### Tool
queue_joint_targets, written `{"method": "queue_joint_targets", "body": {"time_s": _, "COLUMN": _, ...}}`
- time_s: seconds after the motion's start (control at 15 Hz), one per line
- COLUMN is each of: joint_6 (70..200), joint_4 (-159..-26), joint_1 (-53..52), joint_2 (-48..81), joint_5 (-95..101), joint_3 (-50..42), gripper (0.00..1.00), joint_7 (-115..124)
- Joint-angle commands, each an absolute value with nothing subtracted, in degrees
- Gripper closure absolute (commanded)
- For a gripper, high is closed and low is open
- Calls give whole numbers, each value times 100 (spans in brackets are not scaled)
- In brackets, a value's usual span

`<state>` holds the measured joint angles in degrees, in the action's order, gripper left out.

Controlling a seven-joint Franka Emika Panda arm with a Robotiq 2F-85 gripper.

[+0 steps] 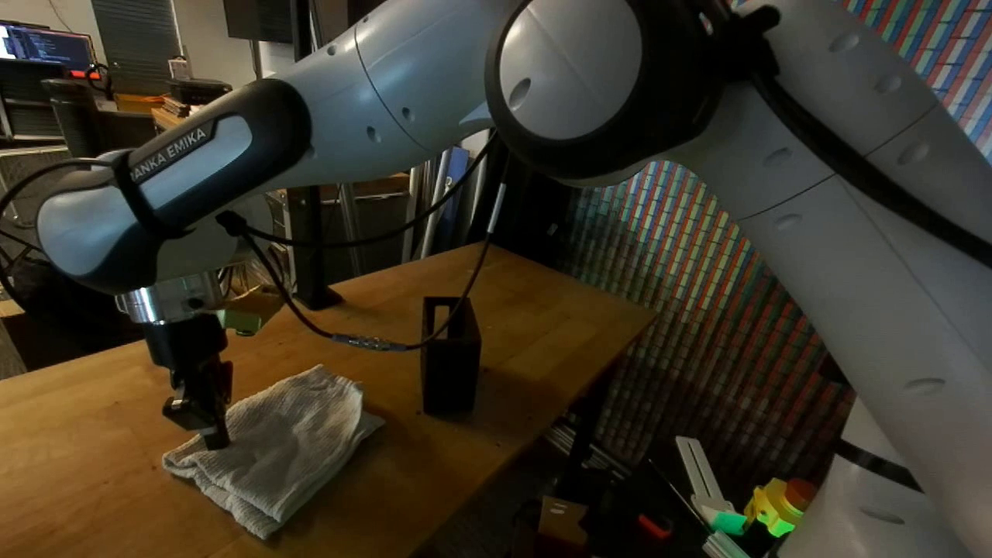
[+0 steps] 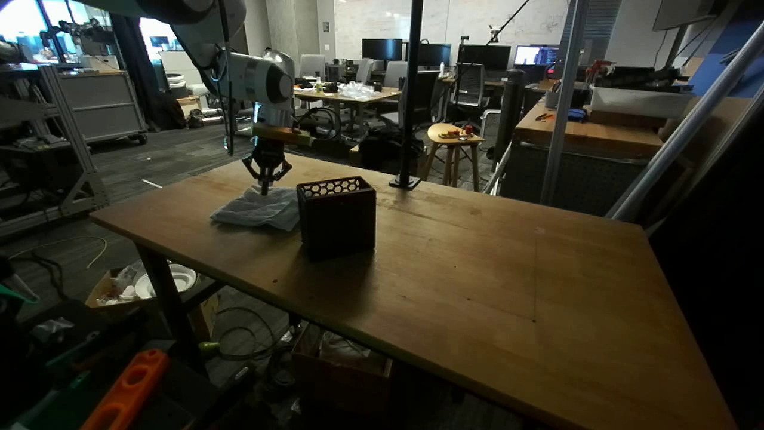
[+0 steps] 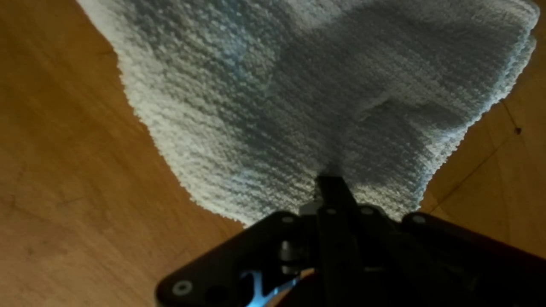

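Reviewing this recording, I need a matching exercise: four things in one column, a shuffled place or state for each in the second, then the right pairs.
Things:
1. gripper
2. cloth
3. box
4. stool

Places or states:
A. pale, lying folded on the table
B. beyond the table, in an exterior view
C. shut, pointing down at the cloth
D. dark, upright, open-topped

Pairs: 1-C, 2-A, 3-D, 4-B
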<state>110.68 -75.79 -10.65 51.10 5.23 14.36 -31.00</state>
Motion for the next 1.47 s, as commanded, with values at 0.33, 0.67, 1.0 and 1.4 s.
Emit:
{"method": "queue_joint_targets", "body": {"time_s": 0.33, "joint_6": 10784, "joint_4": -6606, "joint_1": -1112, "joint_2": 5642, "joint_5": 467, "joint_3": 1427, "gripper": 100, "joint_7": -3162}}
{"method": "queue_joint_targets", "body": {"time_s": 0.67, "joint_6": 10585, "joint_4": -6226, "joint_1": -1087, "joint_2": 5871, "joint_5": 448, "joint_3": 1398, "gripper": 100, "joint_7": -3171}}
{"method": "queue_joint_targets", "body": {"time_s": 1.0, "joint_6": 10547, "joint_4": -6008, "joint_1": -1042, "joint_2": 6027, "joint_5": 364, "joint_3": 1404, "gripper": 100, "joint_7": -3107}}
{"method": "queue_joint_targets", "body": {"time_s": 1.4, "joint_6": 10670, "joint_4": -6367, "joint_1": -964, "joint_2": 5644, "joint_5": 410, "joint_3": 1446, "gripper": 97, "joint_7": -3018}}
